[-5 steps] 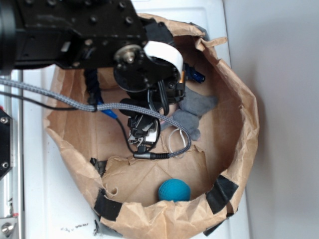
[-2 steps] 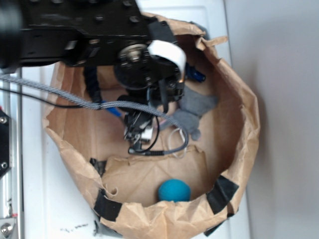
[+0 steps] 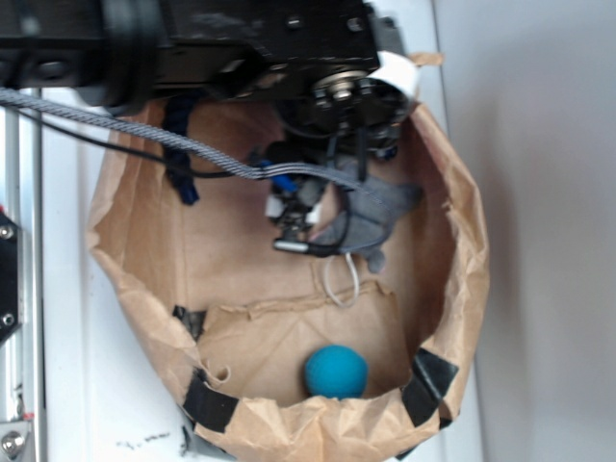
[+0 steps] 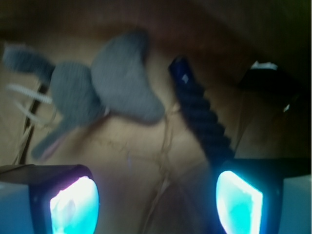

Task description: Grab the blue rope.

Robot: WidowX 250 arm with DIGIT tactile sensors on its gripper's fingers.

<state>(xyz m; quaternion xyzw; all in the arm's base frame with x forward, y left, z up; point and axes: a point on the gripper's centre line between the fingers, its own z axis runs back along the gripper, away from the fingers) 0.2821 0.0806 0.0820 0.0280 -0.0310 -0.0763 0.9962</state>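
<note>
The blue rope point(image 4: 202, 114) is a dark navy twisted cord lying on the brown paper, its shiny capped end point(image 4: 180, 68) pointing away from me. It runs down toward my right finger point(image 4: 239, 202) and passes out of sight behind it. In the exterior view a stretch of the rope point(image 3: 179, 164) shows along the bag's left inner wall; the arm hides the rest. My gripper point(image 4: 156, 204) is open with only paper between its fingers. In the exterior view the gripper point(image 3: 294, 217) hangs inside the bag, left of the grey mouse.
A grey stuffed mouse point(image 4: 117, 83) point(image 3: 371, 217) with a white cord point(image 3: 342, 279) lies left of the rope's end. A teal ball point(image 3: 337, 372) rests at the bag's near side. Crumpled brown paper bag walls point(image 3: 462, 260) ring everything. A braided grey cable point(image 3: 144, 135) crosses above.
The arm has swung up and to the right in the exterior view, carrying the gripper toward the bag's far side, closer to the mouse. The objects stayed put.
</note>
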